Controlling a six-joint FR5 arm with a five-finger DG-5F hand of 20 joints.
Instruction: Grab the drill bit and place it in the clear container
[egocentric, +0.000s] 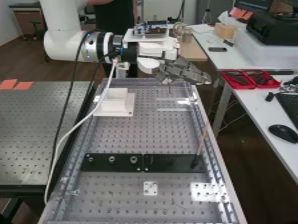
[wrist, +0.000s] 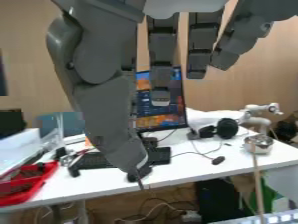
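Note:
In the high view the hand (egocentric: 179, 71) is over the far right part of the perforated bench, with its thumb and index finger pinched together and the other fingers stretched out. A thin dark drill bit (egocentric: 169, 90) hangs point-down beneath it. Faint bright edges on the bench below look like the clear container (egocentric: 171, 109). In the wrist view the hand (wrist: 106, 110) shows its large thumb close up, and the slim tip of the drill bit (wrist: 140, 185) sticks out past the thumb's end. The pinch itself is hidden.
A white block (egocentric: 117, 102) stands on the bench, left of the container. Nearer lies a black plate (egocentric: 113, 162) with round fittings; a thin wooden stick (egocentric: 201, 142) leans up from its right part. Red trays (egocentric: 247, 79) and a mouse (egocentric: 284, 133) lie on the side table.

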